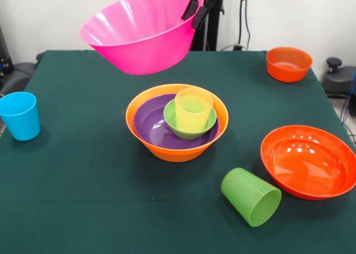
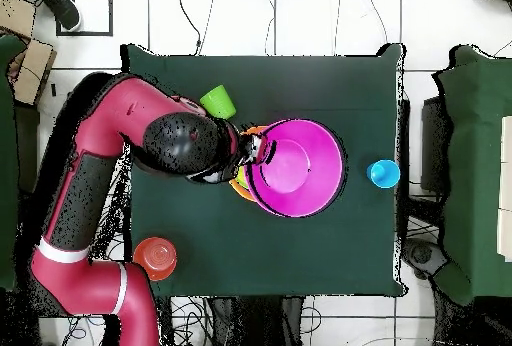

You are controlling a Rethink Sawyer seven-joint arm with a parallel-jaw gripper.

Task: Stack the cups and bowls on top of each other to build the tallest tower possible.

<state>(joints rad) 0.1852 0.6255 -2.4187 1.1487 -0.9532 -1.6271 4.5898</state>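
While I hold the pink bowl (image 1: 139, 34) in the air, the gripper (image 1: 198, 9) is clamped on its rim, bowl tilted, hanging above and slightly behind the tower (image 1: 177, 123). Tower so far: orange bowl (image 1: 172, 148) at the bottom, purple bowl (image 1: 150, 126) nested in it, green bowl (image 1: 186, 128) in that, yellow cup (image 1: 193, 109) on top. So four pieces are in and the pink bowl is mid-carry, not yet placed. Overhead, it covers most of the tower. Left loose on the table (image 1: 83, 198): blue cup (image 1: 20, 116) upright near one edge, lime cup (image 1: 251, 197) lying on its side just beside the red bowl (image 1: 308, 162), small orange bowl (image 1: 288, 64) at a far corner. I can't find the darker green cup in either view. By my count roughly half done; the pink bowl is too wide to sit in the stack, so placement looks tricky.
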